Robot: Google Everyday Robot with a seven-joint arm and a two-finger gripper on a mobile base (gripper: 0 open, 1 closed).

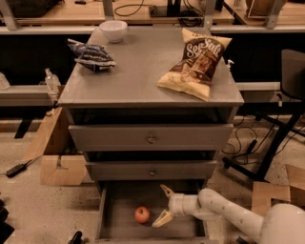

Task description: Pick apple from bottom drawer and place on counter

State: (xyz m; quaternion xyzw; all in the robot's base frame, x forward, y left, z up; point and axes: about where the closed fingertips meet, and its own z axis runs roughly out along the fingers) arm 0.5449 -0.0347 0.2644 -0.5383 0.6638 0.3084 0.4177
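1. The counter (pixel 138 76) is a flat grey top on a three-drawer cabinet, seen from the front and above.
2. A yellow and brown chip bag (pixel 196 62) lies on the counter's right half. A crumpled dark blue bag (pixel 90 53) lies near the left edge, and a white bowl (pixel 113 30) stands at the back left corner.
3. The two upper drawers (pixel 190 137) are closed, each with a small round knob at the middle of its front.
4. The bottom drawer (pixel 119 228) is pulled out, and its plain grey floor is in view.
5. The apple (pixel 141 214) sits on the drawer floor near the middle, red-orange and on its own.
6. The gripper (pixel 163 206) is inside the bottom drawer, just right of the apple. Its two pale fingers (pixel 166 191) are spread wide towards the fruit and hold nothing.
7. The white arm (pixel 228 217) reaches in low from the lower right.
8. A light wooden workbench (pixel 66 12) with metal legs runs behind the cabinet, with cables on it.
9. The floor is pale and speckled. Cardboard (pixel 59 164) lies to the cabinet's left and more cardboard (pixel 274 193) to the right.
10. A black chair (pixel 288 90) stands at the right, with cables trailing on the floor near its base.
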